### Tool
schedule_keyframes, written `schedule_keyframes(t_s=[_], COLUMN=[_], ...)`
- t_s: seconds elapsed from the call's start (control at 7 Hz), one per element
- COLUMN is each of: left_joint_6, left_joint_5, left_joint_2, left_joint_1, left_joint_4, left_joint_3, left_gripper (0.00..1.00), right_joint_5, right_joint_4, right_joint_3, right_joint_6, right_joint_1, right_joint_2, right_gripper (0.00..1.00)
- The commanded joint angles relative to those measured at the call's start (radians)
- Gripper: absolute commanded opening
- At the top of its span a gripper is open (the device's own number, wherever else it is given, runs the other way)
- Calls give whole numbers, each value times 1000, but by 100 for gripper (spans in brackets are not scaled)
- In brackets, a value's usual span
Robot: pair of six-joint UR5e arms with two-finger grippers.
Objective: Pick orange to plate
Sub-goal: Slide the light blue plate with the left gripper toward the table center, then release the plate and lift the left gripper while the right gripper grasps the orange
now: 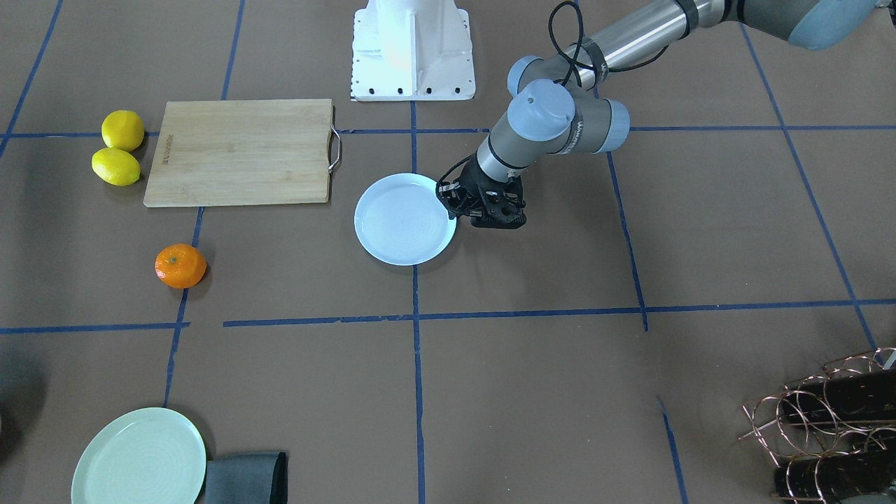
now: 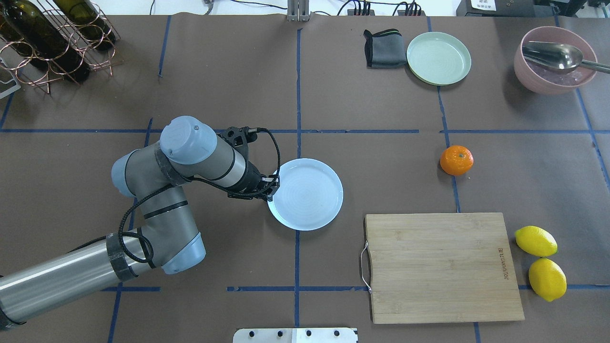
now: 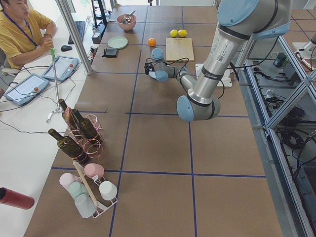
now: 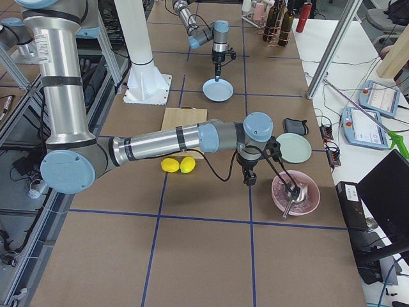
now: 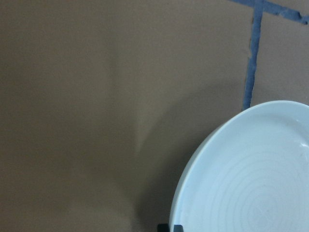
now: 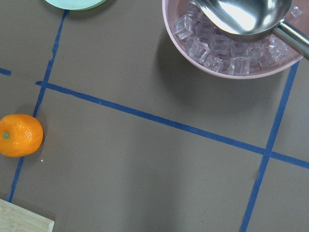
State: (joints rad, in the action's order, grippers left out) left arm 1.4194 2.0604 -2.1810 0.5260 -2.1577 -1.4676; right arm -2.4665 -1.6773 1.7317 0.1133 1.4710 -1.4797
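The orange (image 2: 456, 160) lies on the brown table far to the right of the white plate (image 2: 307, 193), apart from both arms. My left gripper (image 2: 270, 191) stands at the plate's left rim. In the left wrist view its dark fingertips (image 5: 164, 227) sit close together right at the rim of the plate (image 5: 251, 179), so it looks shut on the plate. The right gripper (image 4: 250, 181) hangs above the table near the pink bowl; I cannot tell whether it is open. Its wrist camera looks down on the orange (image 6: 20, 135) at the view's left edge.
A bamboo cutting board (image 2: 441, 267) lies right of the plate, two lemons (image 2: 541, 259) beside it. At the far side are a pale-green plate (image 2: 438, 58), a grey cloth (image 2: 383, 47) and a pink bowl (image 2: 524, 71) of ice with a ladle. A wine rack (image 2: 47, 38) stands far left.
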Motion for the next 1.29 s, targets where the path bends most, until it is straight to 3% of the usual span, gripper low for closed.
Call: schedule_keyframes(t_s=[0.0,0.14,0.29,0.43,0.71,1.0,1.14], left_joint_6=[3,3,4,4,6,6,6], left_joint_5=[0,1,4,6,4,3,3], left_joint_2=[10,53,79,93,98,98,98], left_joint_1=[35,72,103,120,124,131,132], left_joint_4=[-16,-13,-10,-10,-10,-10,-10], left_joint_3=[-38,-128,-190,-220,-224,-226,-226], left_gripper=[54,62,62,62,63,63,64], right_joint_5=[-3,-2,7,42,310,427,425], right_joint_4=[1,1,2,81,322,332,334], right_joint_3=[21,61,106,117,112,98,85], right_joint_6=[-23,-115,-256,-472,-798,-842,-842], right_joint_1=[-44,-105,-183,-272,-511,-632,-633], right_joint_2=[9,12,34,71,68,79,85], right_gripper=[100,100,100,100,100,100,100])
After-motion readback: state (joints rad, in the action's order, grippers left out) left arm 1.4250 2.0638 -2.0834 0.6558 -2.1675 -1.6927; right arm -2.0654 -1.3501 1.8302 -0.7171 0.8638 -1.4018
